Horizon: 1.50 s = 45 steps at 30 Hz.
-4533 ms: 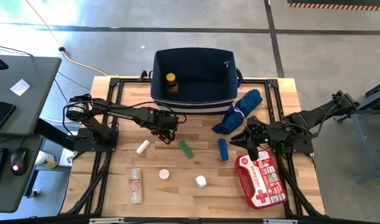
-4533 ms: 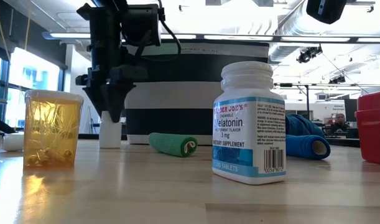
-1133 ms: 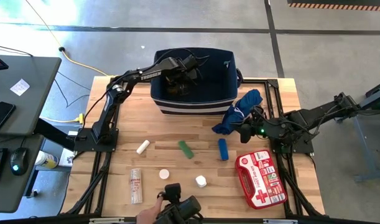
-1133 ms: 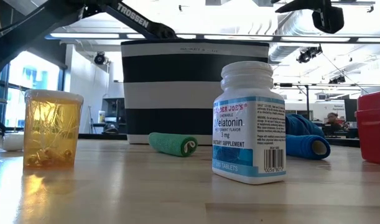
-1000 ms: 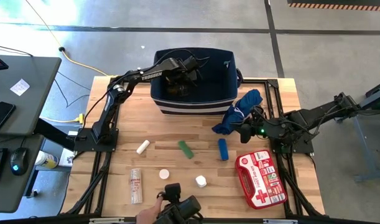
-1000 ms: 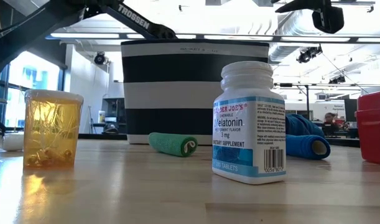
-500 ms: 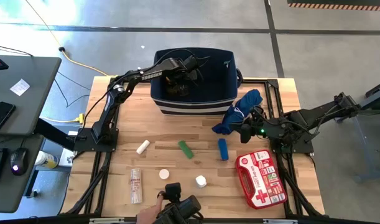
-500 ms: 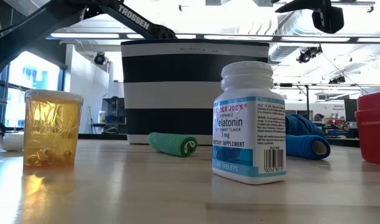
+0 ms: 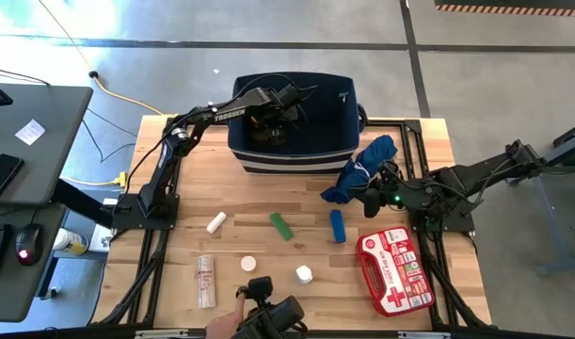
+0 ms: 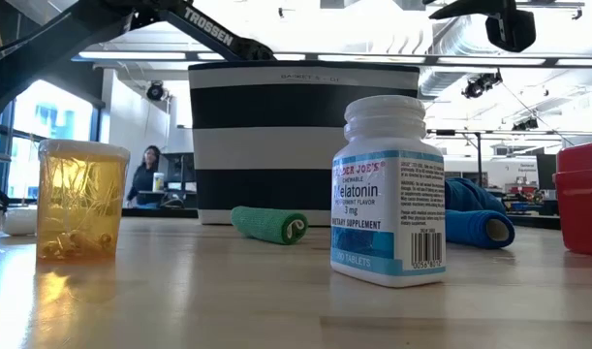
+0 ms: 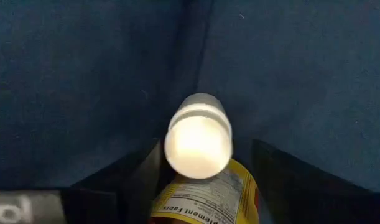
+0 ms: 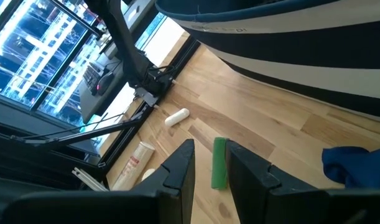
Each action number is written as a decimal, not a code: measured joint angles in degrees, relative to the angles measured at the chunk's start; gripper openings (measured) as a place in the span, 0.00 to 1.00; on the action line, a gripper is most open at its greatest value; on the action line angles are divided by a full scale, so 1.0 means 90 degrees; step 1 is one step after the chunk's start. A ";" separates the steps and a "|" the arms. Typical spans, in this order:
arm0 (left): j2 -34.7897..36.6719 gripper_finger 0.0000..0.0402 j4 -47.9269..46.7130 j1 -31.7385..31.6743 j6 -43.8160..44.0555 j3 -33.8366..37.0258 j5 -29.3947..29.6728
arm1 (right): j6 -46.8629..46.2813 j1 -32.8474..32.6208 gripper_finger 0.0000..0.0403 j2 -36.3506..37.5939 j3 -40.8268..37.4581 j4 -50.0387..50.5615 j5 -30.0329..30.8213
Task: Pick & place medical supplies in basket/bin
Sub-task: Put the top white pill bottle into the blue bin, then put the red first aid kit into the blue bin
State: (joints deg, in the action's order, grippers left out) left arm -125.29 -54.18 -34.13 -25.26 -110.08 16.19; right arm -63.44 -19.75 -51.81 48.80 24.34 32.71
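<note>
A pale wooden table (image 9: pixel 268 193) with a black frame is seen on a grey concrete floor in the high view; a desk (image 9: pixel 28 188) with a mouse and a phone occupies the left edge. In the low view a person (image 10: pixel 145 174) is seen in the bright room beyond, at the left.

One navy bin (image 9: pixel 292 141) stands at the upper middle of the table. On the wood are counted one white tube (image 9: pixel 215 222), one green roll (image 9: pixel 281 225), one blue roll (image 9: pixel 337 225), one flat box (image 9: pixel 205 281), two small white-capped containers (image 9: pixel 304 274), one red first aid pouch (image 9: pixel 394 270) at the lower right and one blue cloth bundle (image 9: pixel 362 168).

The left gripper (image 9: pixel 285 105) is held inside the bin. Only in its wrist view are the fingers (image 11: pixel 270 168) shown spread, apart from a white bottle (image 11: pixel 198 135) resting above a yellow-labelled bottle (image 11: pixel 208 199) against the blue wall.

The right gripper (image 9: pixel 372 200) is parked just below the bundle; in its wrist view the fingers (image 12: pixel 180 165) are seen slightly parted around nothing.

The label on the white pill bottle (image 10: pixel 388 191) and an amber vial (image 10: pixel 80 199) are shown only in the low view.
</note>
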 joint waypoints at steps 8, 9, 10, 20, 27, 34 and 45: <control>-0.0001 0.81 -0.0140 0.0002 0.0028 -0.0013 0.0277 | 0.0050 0.0000 0.20 0.0000 0.0000 -0.0017 -0.0005; 0.0000 0.81 -0.0223 0.0002 0.0028 -0.0053 0.0315 | 0.0051 0.0000 0.20 0.0000 0.0000 -0.0015 -0.0004; 0.0000 0.82 -0.0278 0.0002 0.0048 -0.0105 0.0317 | 0.0051 0.0000 0.20 0.0000 0.0000 -0.0015 -0.0005; 0.0000 0.80 -0.0943 0.0015 0.0584 -0.0983 0.0334 | 0.0212 0.0000 0.20 0.0000 0.0000 -0.0019 0.0000; 0.0000 0.78 -0.1703 0.0152 0.0995 -0.2201 0.0377 | 0.0395 0.0000 0.20 0.0000 0.0000 -0.0019 0.0013; 0.0411 0.71 -0.1844 0.0453 0.1410 -0.2607 0.0555 | 0.0605 0.0000 0.20 0.0000 0.0000 0.0022 0.0013; 0.1285 0.61 -0.2240 0.0991 0.2535 -0.2612 0.0608 | 0.0020 0.0022 0.20 0.0000 0.0002 0.1103 -0.0628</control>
State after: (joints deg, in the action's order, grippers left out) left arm -113.73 -74.34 -25.21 -2.44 -133.59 21.66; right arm -63.26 -19.55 -51.81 48.82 34.27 27.06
